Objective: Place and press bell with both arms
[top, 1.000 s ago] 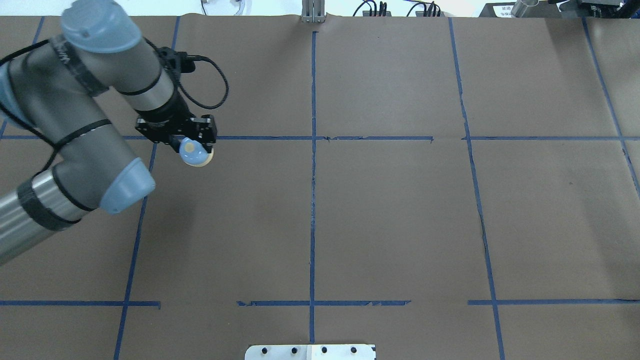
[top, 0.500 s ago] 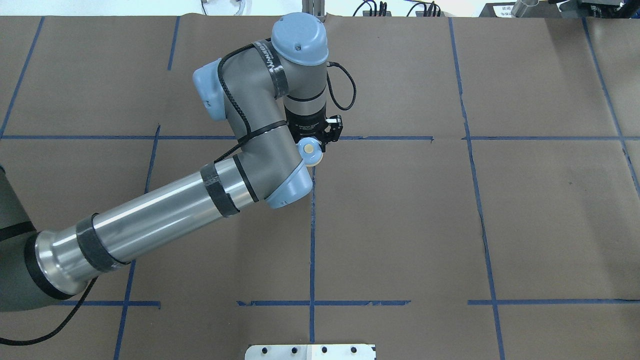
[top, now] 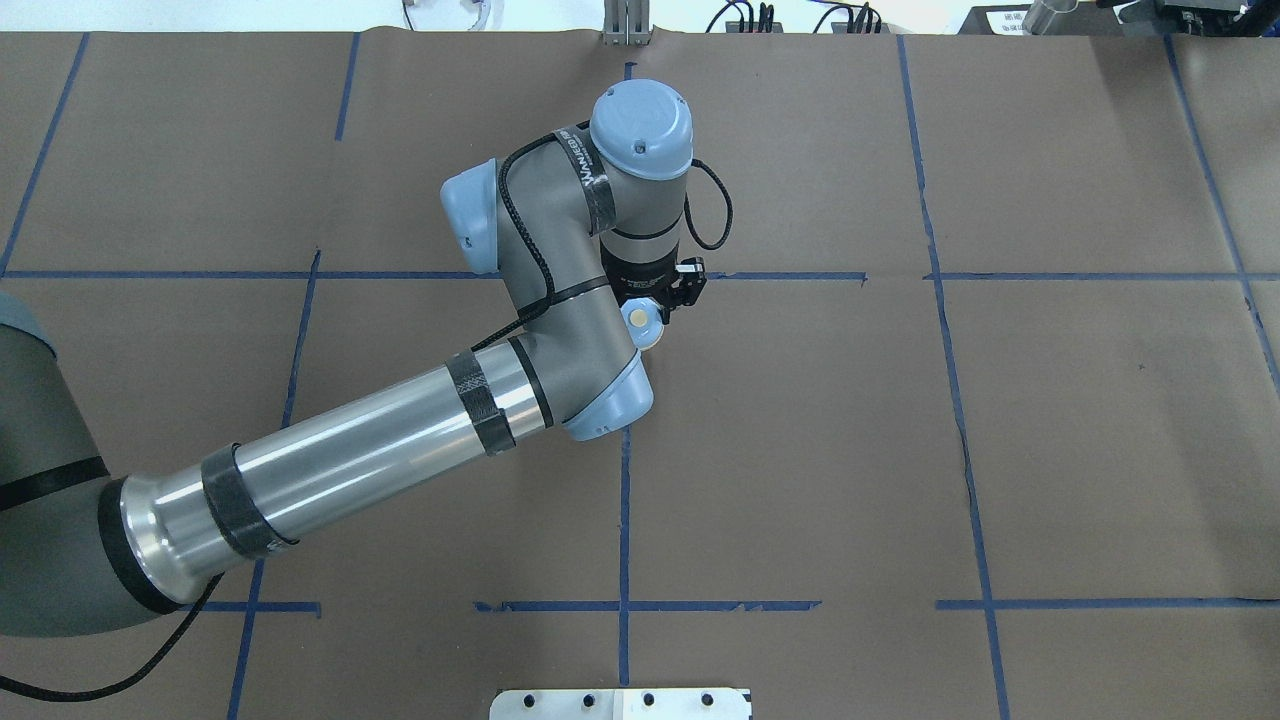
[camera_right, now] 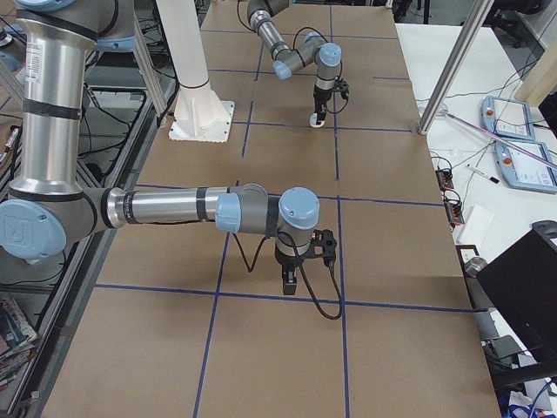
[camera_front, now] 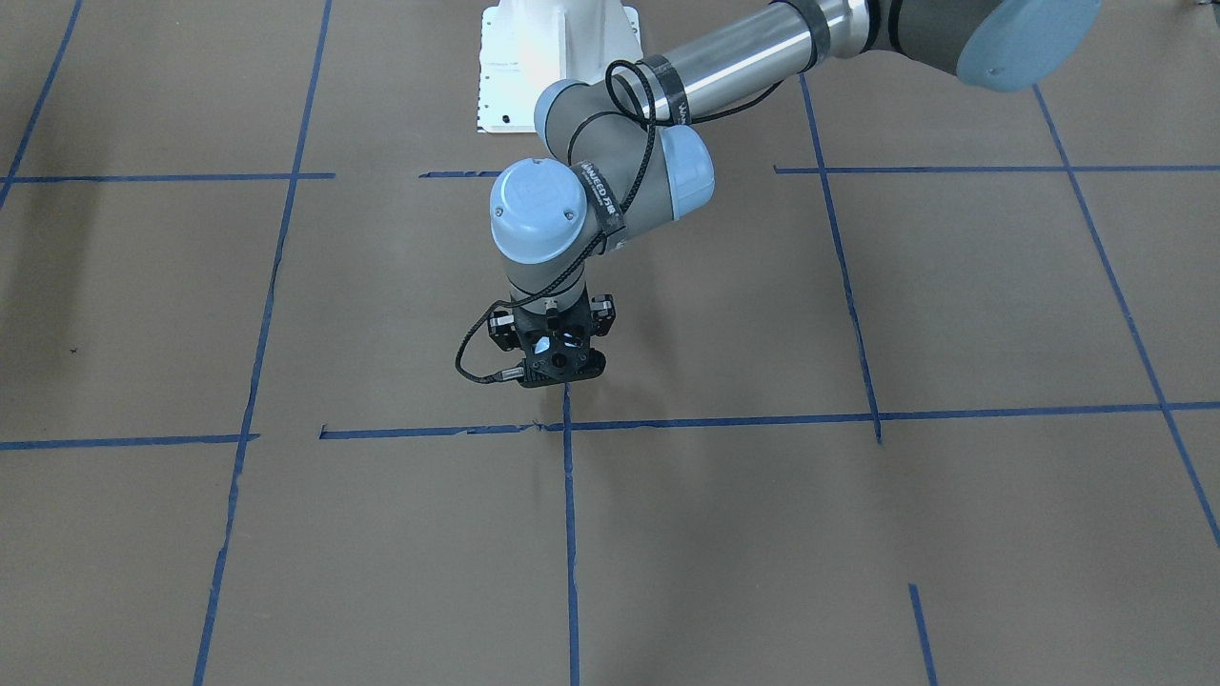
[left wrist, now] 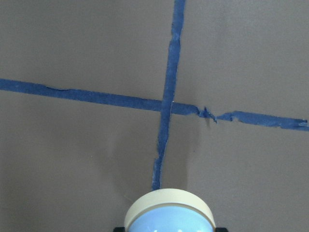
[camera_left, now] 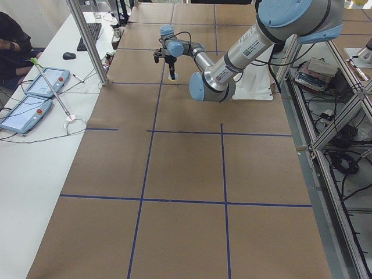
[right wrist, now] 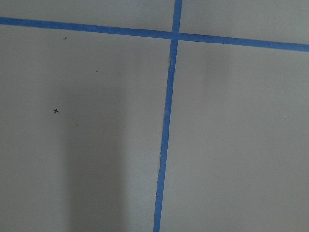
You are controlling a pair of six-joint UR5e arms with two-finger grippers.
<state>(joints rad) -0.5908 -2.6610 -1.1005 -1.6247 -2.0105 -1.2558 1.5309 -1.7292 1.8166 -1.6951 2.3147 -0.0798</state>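
The light-blue bell with its cream button sits between the jaws of my left gripper, which is shut on it. The gripper hangs straight down close over the brown paper, just in front of the middle tape crossing. In the left wrist view the bell fills the bottom edge, with its shadow on the paper under it. I cannot tell whether it touches the table. In the front-facing view the left gripper hides the bell. My right gripper shows only in the exterior right view, pointing down near a tape line; whether it is open or shut I cannot tell.
Blue tape lines divide the brown paper into a grid. The white pedestal base stands at the robot's side of the table. A side table with tablets and a metal post lie beyond the far edge.
My left arm has swung from the table's left part to the middle tape crossing, carrying the bell. Over the last half second it moved a little further right.
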